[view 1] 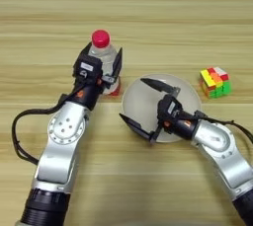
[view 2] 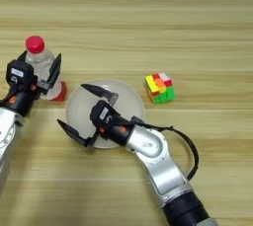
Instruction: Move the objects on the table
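The clear plastic bottle (view 1: 105,52) with its red cap (view 1: 100,38) stands upright at the left. My left gripper (view 1: 105,68) is shut around its body, with one black finger (view 1: 117,64) pressed on its right side. A small red cube (view 2: 60,94) peeks out at the bottle's foot, mostly hidden by the gripper. My right gripper (view 1: 141,105) hovers wide open over the left part of the round beige plate (view 1: 185,94), holding nothing. The multicoloured puzzle cube (view 1: 216,82) lies just right of the plate. No flat green block is in view.
The light wooden table (view 1: 148,13) stretches bare beyond the objects at the far side. A black cable (view 1: 17,136) loops beside my left forearm, and another cable (view 2: 190,148) curves by my right forearm.
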Robot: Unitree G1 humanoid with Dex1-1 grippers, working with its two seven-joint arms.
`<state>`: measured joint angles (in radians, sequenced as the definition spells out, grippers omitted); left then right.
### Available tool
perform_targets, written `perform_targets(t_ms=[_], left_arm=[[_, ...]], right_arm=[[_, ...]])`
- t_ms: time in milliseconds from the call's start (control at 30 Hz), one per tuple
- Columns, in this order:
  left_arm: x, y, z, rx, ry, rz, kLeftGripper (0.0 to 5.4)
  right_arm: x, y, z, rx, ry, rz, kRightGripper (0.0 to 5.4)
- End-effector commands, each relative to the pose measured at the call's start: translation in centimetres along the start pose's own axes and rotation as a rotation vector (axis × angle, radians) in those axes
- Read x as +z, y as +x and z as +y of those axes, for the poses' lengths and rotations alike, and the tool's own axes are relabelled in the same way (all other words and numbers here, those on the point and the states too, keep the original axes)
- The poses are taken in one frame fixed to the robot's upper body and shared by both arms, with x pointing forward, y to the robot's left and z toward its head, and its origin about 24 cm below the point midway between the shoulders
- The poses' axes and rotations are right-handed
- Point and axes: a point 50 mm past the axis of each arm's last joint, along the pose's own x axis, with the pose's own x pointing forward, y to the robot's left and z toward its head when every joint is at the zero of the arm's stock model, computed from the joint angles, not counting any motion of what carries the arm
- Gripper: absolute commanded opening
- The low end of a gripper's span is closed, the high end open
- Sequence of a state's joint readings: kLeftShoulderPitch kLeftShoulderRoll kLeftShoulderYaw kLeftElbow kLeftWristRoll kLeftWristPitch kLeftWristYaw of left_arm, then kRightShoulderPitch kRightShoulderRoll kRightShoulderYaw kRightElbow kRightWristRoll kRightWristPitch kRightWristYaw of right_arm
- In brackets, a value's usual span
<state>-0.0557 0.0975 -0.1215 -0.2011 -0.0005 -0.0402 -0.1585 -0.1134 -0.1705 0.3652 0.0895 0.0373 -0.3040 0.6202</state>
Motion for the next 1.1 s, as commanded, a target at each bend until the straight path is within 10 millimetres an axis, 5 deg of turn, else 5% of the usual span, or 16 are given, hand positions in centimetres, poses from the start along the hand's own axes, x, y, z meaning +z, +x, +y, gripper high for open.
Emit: perform_targets(t_ms=[33, 1100], left_arm=[[0.9, 0.2, -0.9, -0.045, 0.006, -0.032, 3.20], [0.8, -0.7, -4.0, -0.176, -0.076, -0.023, 3.16]], right_arm=[[-0.1, 0.6, -0.1, 0.011, 0.007, 0.003, 5.40], [0.3, 2.5, -0.8, -0.067, 0.044, -0.044, 5.40]])
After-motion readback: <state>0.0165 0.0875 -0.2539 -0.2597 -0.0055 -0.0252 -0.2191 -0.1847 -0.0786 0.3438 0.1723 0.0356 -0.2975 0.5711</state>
